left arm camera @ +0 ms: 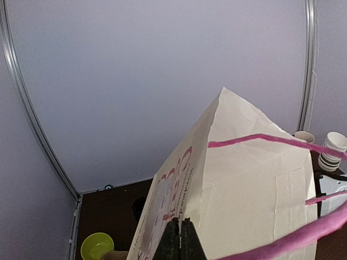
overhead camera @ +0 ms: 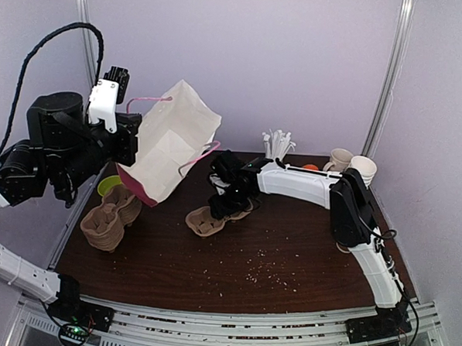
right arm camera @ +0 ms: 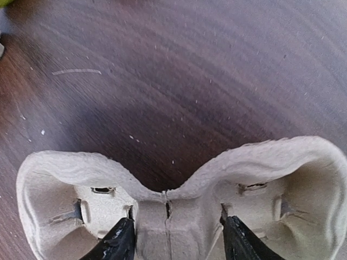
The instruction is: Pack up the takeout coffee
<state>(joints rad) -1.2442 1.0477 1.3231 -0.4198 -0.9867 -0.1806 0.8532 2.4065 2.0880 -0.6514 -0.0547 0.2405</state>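
Left claw (left arm camera: 179, 241) is closed tight on the bag (overhead camera: 171, 139), held tilted in air at 10 o'clock of the table (overhead camera: 288, 261). Right claw (right arm camera: 179, 244) is half open, its fingers (right arm camera: 116, 244) astride the middle ridge of the carrier (overhead camera: 205, 220) at centre. Where the coffee is, I cannot tell

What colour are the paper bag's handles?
Pink cord handles on the cream paper bag; clearest in the left wrist view.
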